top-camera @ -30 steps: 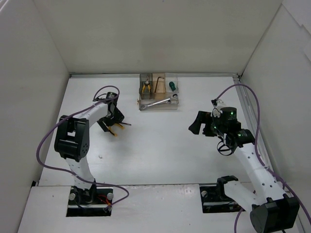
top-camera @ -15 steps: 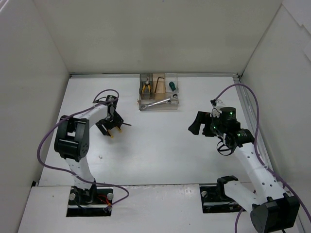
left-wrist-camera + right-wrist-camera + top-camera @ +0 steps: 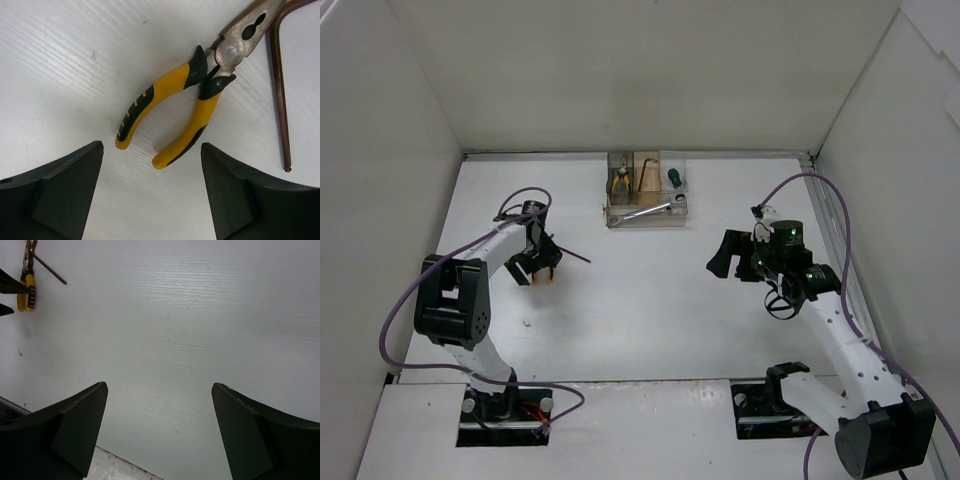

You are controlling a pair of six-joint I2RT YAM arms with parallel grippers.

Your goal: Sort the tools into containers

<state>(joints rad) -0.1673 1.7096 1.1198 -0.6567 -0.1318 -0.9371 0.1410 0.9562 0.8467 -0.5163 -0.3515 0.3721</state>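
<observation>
Yellow-handled pliers (image 3: 170,105) lie flat on the white table, handles pointing at my left gripper (image 3: 151,147). That gripper is open just short of the handle tips, with nothing between its fingers. A thin brown rod (image 3: 279,85) with a bent end lies beside the pliers' nose. From above, my left gripper (image 3: 535,268) sits left of centre over the pliers (image 3: 552,279). The clear containers (image 3: 647,222) at the back hold another yellow pliers (image 3: 619,180), a hex key (image 3: 645,175), a green screwdriver (image 3: 673,178) and a silver wrench (image 3: 645,212). My right gripper (image 3: 723,254) hangs open and empty on the right.
White walls enclose the table on three sides. Purple cables (image 3: 820,195) loop over both arms. The right wrist view shows bare table under the right gripper (image 3: 159,385), with the pliers (image 3: 26,287) and rod (image 3: 47,267) far off at its upper left.
My left gripper has shifted left and turned slightly, staying open; the pliers and rod stay on the table. The right arm has not moved.
</observation>
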